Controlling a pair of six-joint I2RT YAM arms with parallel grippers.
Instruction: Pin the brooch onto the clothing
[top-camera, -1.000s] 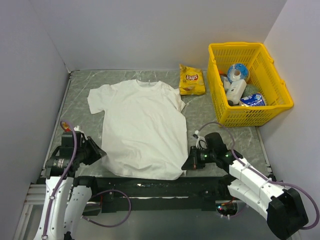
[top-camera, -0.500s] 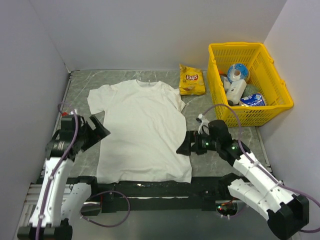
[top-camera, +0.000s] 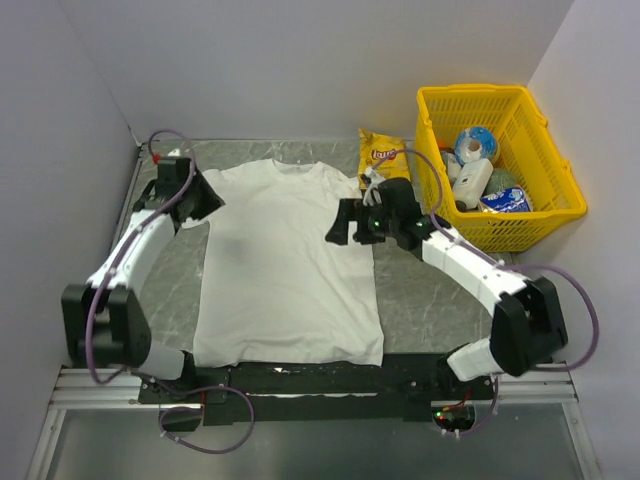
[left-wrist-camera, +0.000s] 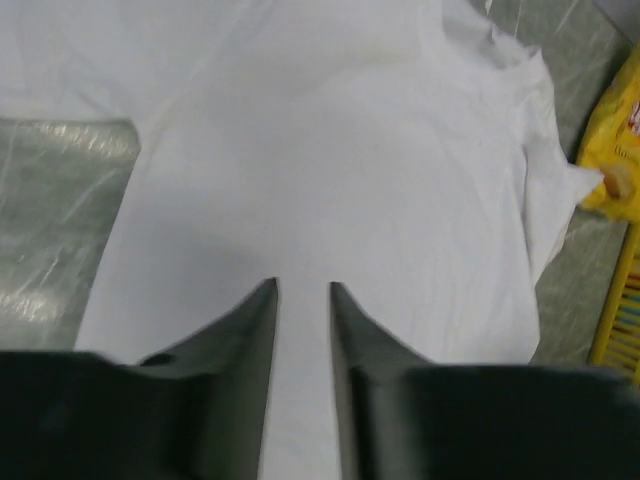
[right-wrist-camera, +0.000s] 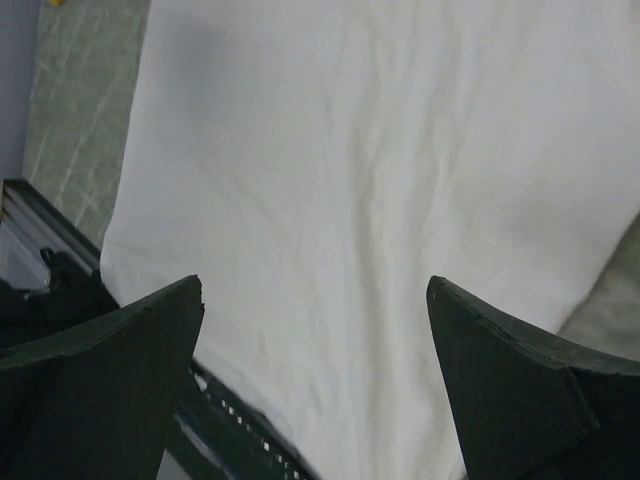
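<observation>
The clothing, a white T-shirt (top-camera: 290, 260), lies flat on the table with its neck at the far side. My left gripper (top-camera: 203, 200) hovers at the shirt's left shoulder. In the left wrist view it (left-wrist-camera: 303, 287) has its jaws a narrow gap apart, with only white cloth (left-wrist-camera: 380, 150) below. My right gripper (top-camera: 338, 222) hangs over the shirt's right side by the sleeve. Its jaws (right-wrist-camera: 315, 285) stand wide open above the cloth (right-wrist-camera: 380, 150) and hold nothing. The brooch is out of view.
A yellow crisp bag (top-camera: 383, 160) lies just beyond the shirt's right sleeve and shows in the left wrist view (left-wrist-camera: 615, 150). A yellow basket (top-camera: 500, 95) with several items stands at the far right. The black rail (top-camera: 300, 375) runs along the near edge, and walls close in on the left and at the back.
Both grippers let go of the shirt's bottom corners, leaving the hem spread straight. Both arms then moved away from me to the shoulder area. The left jaws have narrowed since half a second ago.
</observation>
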